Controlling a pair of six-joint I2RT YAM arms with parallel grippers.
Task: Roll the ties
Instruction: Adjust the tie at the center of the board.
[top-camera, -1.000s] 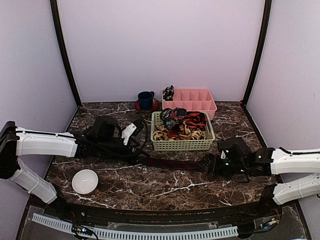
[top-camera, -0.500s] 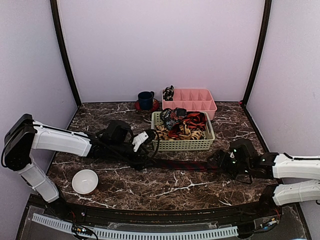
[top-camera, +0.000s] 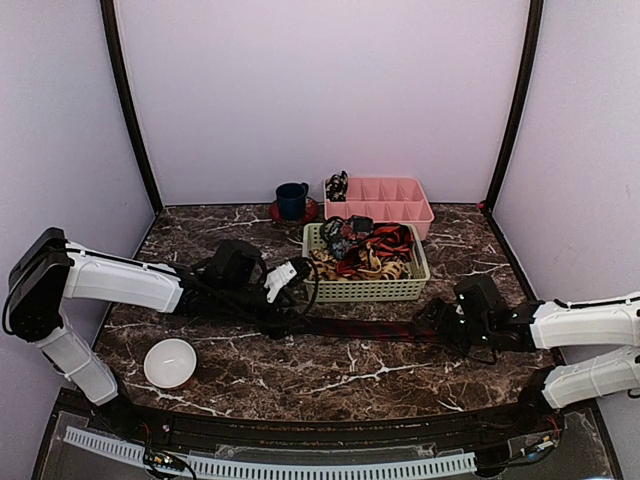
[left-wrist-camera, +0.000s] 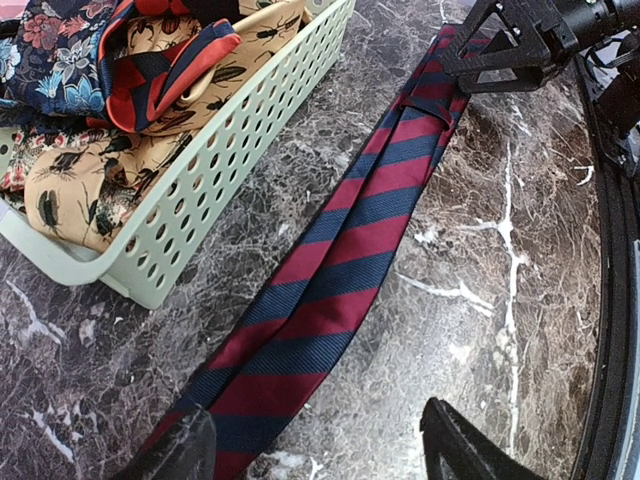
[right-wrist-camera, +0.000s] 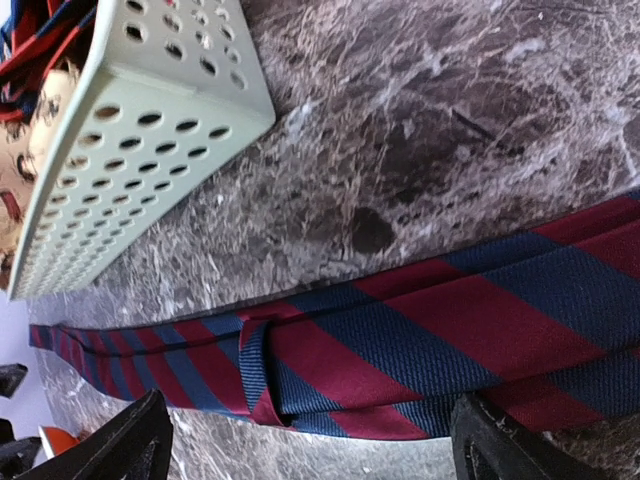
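Left wrist view shows the striped tie (left-wrist-camera: 335, 270) laid flat on the desk (left-wrist-camera: 500, 300) for rolling, left claw (left-wrist-camera: 320, 438) and right claw (right-wrist-camera: 310, 425) open astride its ends, seemingly gripping nothing.

Left fingers (left-wrist-camera: 188, 455) farther right, over the striped tie (left-wrist-camera: 340, 270), perhaps slightly narrower.

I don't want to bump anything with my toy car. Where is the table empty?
Bare table shows far left beside the blue cup, far right beside the pink tray and green basket, and in front between the white bowl and the right arm. The middle is crowded: the striped tie and the left arm lie there.
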